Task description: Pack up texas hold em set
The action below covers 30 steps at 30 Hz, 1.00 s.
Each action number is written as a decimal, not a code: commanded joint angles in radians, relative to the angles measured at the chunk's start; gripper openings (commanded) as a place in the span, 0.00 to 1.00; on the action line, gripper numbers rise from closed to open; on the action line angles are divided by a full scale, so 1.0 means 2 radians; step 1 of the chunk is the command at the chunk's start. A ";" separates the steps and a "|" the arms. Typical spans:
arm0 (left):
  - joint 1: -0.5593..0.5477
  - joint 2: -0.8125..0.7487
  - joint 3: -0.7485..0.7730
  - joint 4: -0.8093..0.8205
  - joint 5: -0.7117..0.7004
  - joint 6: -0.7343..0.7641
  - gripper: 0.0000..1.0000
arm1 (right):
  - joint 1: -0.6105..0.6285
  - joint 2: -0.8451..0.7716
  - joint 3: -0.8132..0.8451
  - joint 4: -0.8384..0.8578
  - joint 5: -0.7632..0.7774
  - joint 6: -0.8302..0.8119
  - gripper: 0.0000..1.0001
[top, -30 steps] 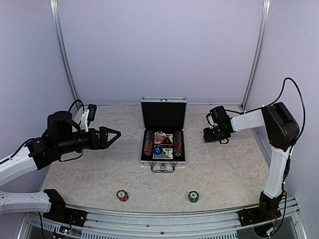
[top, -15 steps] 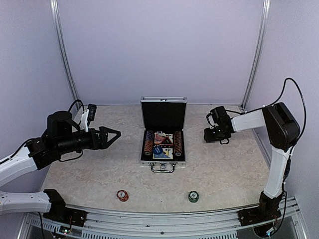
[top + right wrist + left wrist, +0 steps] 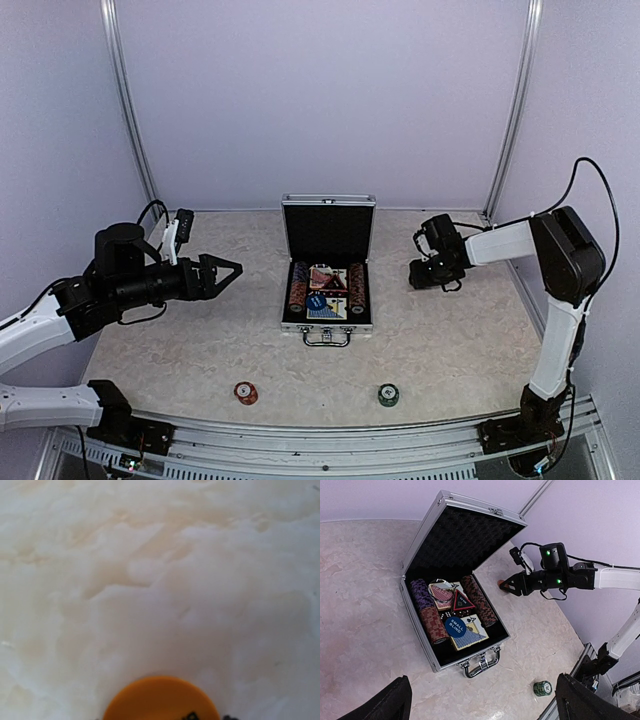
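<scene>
My left pincer (image 3: 232,268) hangs at the left of the top view, jaws spread as wide as they go, with nothing between them. Bare table (image 3: 450,335) lies between it and the case (image 3: 328,231), which stands at the frame's centre with its lid upright and its handle toward the bottom edge.

My right pincer (image 3: 412,272) is low over the table just right of the case. Its jaws are partly closed. The right wrist view shows only marbled surface and the top of an orange disc (image 3: 161,700) cut off by the bottom edge (a few black marks on it, unreadable). In the left wrist view that disc sits at the pincer's tip; touching or not, I cannot say.

Inside the case a blue disc (image 3: 455,626) reads "SMALL BLIND". The triangle marker (image 3: 461,602) bears lettering too small to read. Chip stacks (image 3: 432,616) flank the card decks (image 3: 470,636).

A red stack (image 3: 246,393) and a green stack (image 3: 388,395) stand well apart near the bottom rail, with open table around each.
</scene>
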<state>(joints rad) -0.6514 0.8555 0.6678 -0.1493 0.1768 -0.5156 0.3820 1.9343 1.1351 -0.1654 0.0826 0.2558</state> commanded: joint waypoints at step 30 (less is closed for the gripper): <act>0.003 -0.001 -0.001 0.014 0.005 -0.001 0.99 | 0.036 -0.027 0.016 -0.055 0.006 -0.004 0.46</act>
<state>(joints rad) -0.6514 0.8555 0.6678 -0.1490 0.1768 -0.5159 0.4385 1.9148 1.1450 -0.2436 0.0864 0.2523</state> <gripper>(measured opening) 0.990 0.466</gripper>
